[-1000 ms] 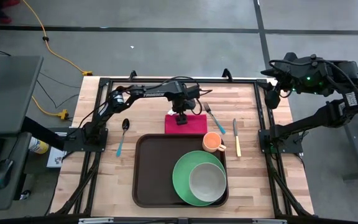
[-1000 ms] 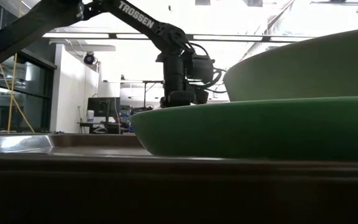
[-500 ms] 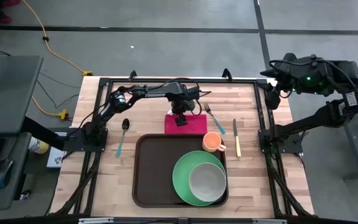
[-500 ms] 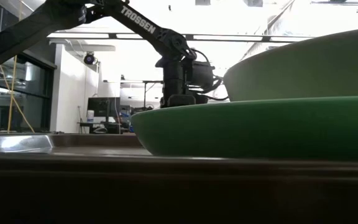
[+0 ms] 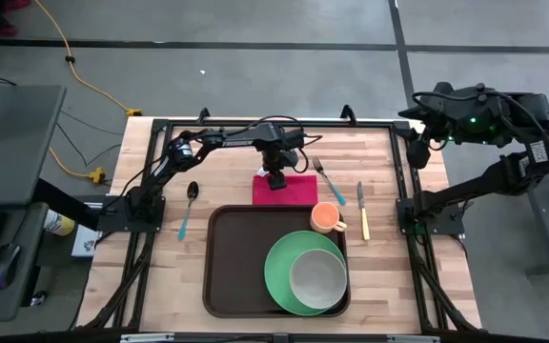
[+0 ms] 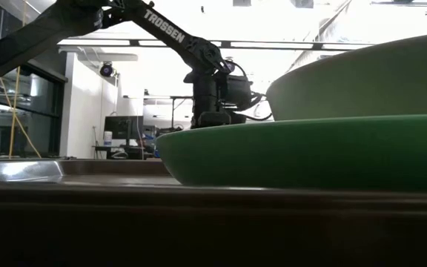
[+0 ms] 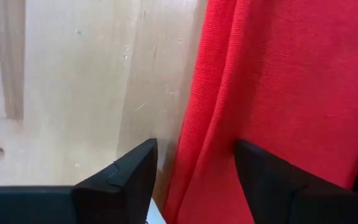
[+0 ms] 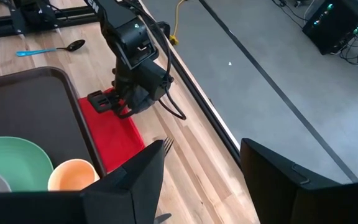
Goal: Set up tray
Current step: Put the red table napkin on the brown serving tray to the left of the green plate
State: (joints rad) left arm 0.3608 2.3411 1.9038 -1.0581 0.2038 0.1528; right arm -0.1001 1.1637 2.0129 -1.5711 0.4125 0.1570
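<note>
The dark brown tray (image 5: 232, 252) lies on the near middle of the table. It carries a green plate (image 5: 289, 252) with a grey-green bowl (image 5: 317, 278) on it, and an orange cup (image 5: 326, 218) stands at its far right corner. A red napkin (image 5: 298, 191) lies flat on the wood just beyond the tray. My left gripper (image 5: 275, 181) points down over the napkin's left part. It is open (image 7: 194, 180), with one finger over bare wood and the other over the red cloth (image 7: 291, 93). My right gripper (image 8: 197, 180) is open and waits off the table's far right corner (image 5: 417, 143). My left gripper comes from above, pointing down, with its fingers on either side of the napkin's far edge, where the cloth shows a raised fold. I cannot tell whether the fingers touch the cloth.
A fork (image 5: 327, 179) and a knife (image 5: 362, 210) lie on the wood right of the napkin and cup. A blue-handled spoon (image 5: 189, 205) lies left of the tray. In the low view the plate (image 6: 310, 152) and bowl (image 6: 362, 74) fill the foreground.
My left gripper has sunk slightly lower above the napkin, and its forearm has swung a little. The napkin and the tray's things have kept their places.
</note>
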